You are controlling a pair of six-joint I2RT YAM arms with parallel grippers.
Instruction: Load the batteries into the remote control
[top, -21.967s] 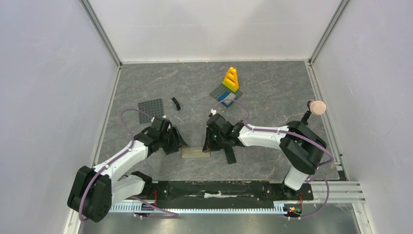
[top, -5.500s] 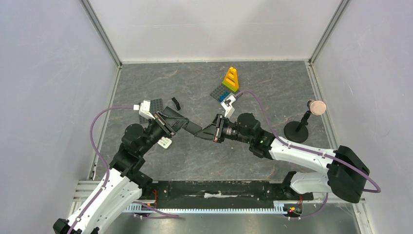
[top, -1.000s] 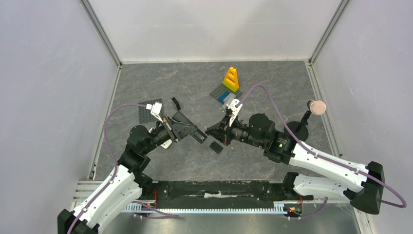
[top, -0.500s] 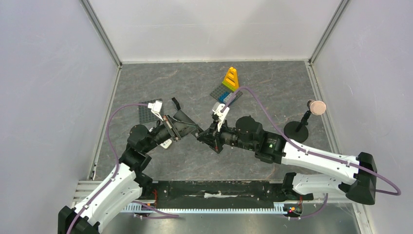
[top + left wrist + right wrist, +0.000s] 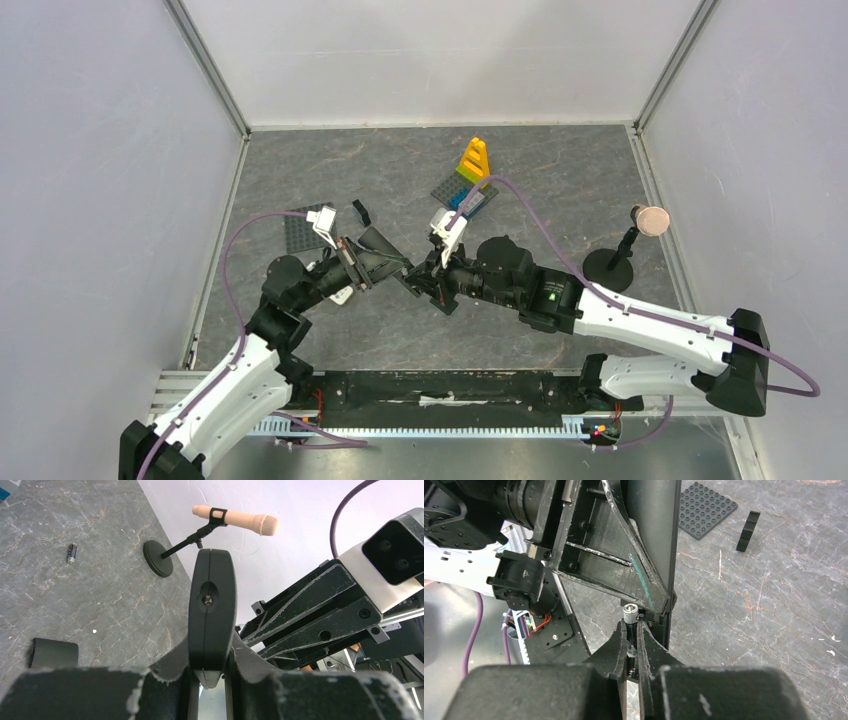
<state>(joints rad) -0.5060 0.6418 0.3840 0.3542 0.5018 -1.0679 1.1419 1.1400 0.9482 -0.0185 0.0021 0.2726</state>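
My left gripper (image 5: 386, 263) (image 5: 210, 651) is shut on the remote control (image 5: 211, 595) and holds it off the table, pointing toward the right arm. In the right wrist view the remote control (image 5: 655, 525) is a dark bar with its open slot facing me. My right gripper (image 5: 431, 280) (image 5: 631, 630) is shut on a battery (image 5: 630, 616). The battery's silver tip sticks out past the fingertips, right at the slot's near end. A second battery (image 5: 71, 553) lies loose on the table near the stand's base.
A small dark curved piece (image 5: 52, 652) lies on the table below the grippers. A microphone on a round-based stand (image 5: 640, 225) (image 5: 235, 520) is at the right. A grey studded plate (image 5: 300, 228) (image 5: 707, 510), a black brick (image 5: 360, 212) (image 5: 748, 530) and a yellow brick stack (image 5: 474, 160) sit farther back.
My right gripper has moved left with the battery, up against the remote's end. The left gripper with the remote has hardly moved.
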